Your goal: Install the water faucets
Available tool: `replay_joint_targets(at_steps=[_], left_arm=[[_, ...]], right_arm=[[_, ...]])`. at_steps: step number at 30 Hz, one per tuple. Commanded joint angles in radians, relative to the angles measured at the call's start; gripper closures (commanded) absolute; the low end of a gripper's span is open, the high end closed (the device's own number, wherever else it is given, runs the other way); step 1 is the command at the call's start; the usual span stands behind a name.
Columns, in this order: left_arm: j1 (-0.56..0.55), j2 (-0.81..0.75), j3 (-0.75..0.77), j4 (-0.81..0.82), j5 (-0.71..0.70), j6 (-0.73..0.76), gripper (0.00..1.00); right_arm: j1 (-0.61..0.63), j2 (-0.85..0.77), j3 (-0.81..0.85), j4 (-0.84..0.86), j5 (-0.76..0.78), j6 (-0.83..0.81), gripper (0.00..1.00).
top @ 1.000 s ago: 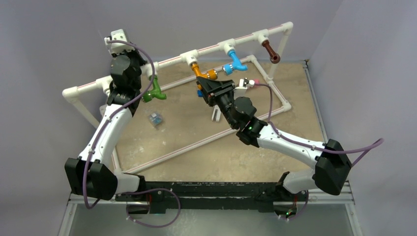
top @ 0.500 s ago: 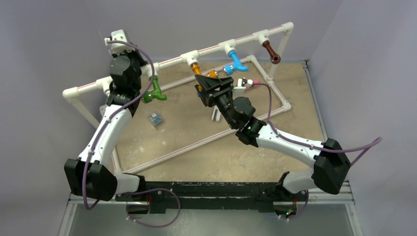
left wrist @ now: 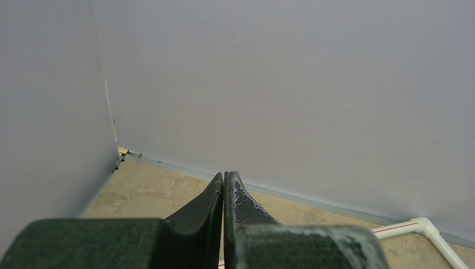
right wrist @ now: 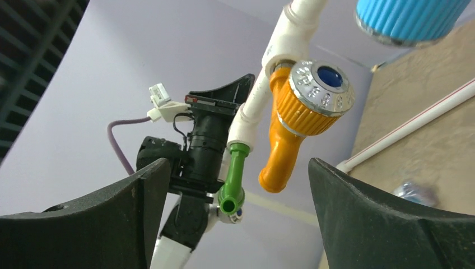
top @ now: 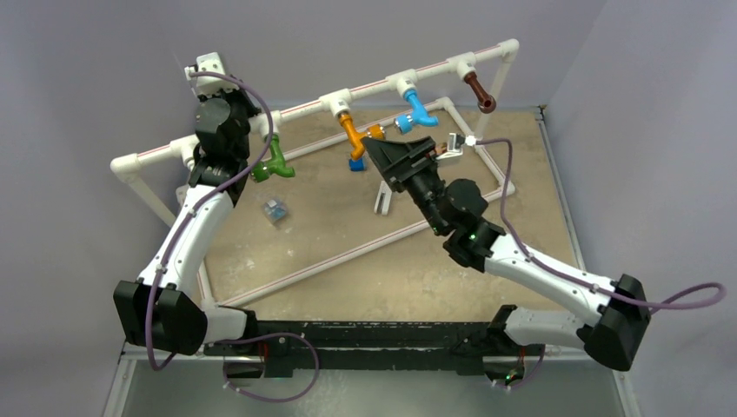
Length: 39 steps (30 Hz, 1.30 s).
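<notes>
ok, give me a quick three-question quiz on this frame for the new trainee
1. Pick one. The right gripper is:
A. shut on the orange faucet
B. open, facing the orange faucet
C. out of every view

2. How many faucets hang from the upper pipe rail?

3. True or false: the left gripper holds a faucet.

Key
1. B
2. Five: the white faucet, the green faucet, the orange faucet, the blue faucet and the brown faucet.
3. False. Its jaws are shut with nothing between them.
</notes>
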Motion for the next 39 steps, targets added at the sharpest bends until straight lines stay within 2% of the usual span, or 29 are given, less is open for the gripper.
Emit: replay_joint_targets(at_steps=[1, 9, 13, 17, 23, 32, 39], left_arm=[[-0.025, 0.058, -0.080, -0.250, 0.058, 0.004, 1.00], [-0.023, 0.061, -0.077, -0.252, 0.057, 0.004, 1.00], [-0.023, 0.059, -0.077, -0.252, 0.061, 0.004, 1.00], [-0.021, 0.061, -0.078, -0.253, 0.062, 0.005, 1.00], [-0.020, 0.061, -0.079, -0.252, 0.063, 0.006, 1.00], [-0.013, 0.064, -0.077, -0.253, 0.068, 0.006, 1.00], [-0.007, 0.065, -0.077, -0.254, 0.072, 0.004, 1.00]], right_arm=[[-0.013, -0.116, -0.028, -0.075, 0.001, -0.246, 0.07], [-0.018, -0.204, 0.049, -0.256, -0.033, -0.721, 0.06], [-0.016, -0.218, 0.093, -0.326, -0.099, -1.043, 0.06], [-0.018, -0.207, 0.129, -0.409, -0.094, -1.361, 0.06], [-0.014, -0.225, 0.113, -0.491, -0.165, -1.783, 0.07], [0.058, -0.242, 0.023, -0.327, -0.003, -2.257, 0.04], [0.170, -0.172, -0.064, -0.027, 0.072, -2.612, 0.02]])
